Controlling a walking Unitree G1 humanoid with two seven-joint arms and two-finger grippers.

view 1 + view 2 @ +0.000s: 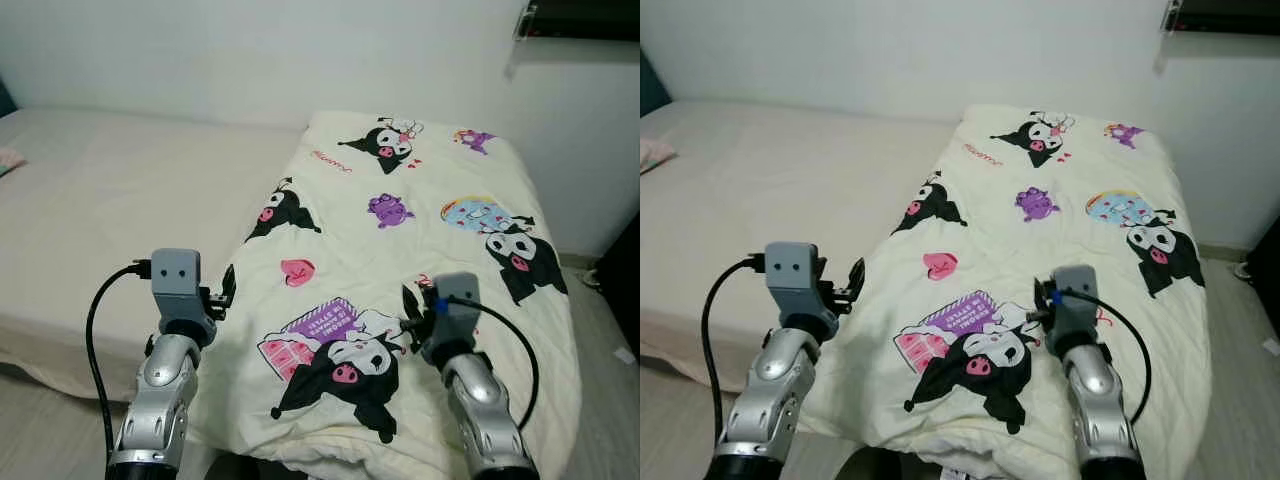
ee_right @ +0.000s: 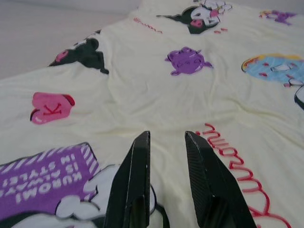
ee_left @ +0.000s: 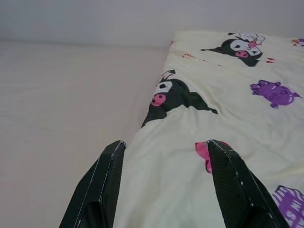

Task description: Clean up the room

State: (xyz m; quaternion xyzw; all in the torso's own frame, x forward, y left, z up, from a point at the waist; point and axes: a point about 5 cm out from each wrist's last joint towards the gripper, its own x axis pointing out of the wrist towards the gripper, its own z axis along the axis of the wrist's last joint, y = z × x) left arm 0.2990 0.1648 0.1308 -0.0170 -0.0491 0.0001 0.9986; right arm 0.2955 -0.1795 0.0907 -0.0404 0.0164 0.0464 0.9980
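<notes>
Both arms are silver, jointed metal segments with rounded housings, each topped by a grey box-shaped wrist module; the left module shows two small dark dots on its face. A black cable loops from each module down along its forearm. The left gripper [image 3: 164, 183] and right gripper [image 2: 166, 178] each have two long black, flat-sided, tapering fingers.

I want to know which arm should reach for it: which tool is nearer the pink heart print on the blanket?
Left. The left tool hovers at the blanket's left edge, just beside the pink heart. The right tool sits farther off, past the purple book print.
</notes>
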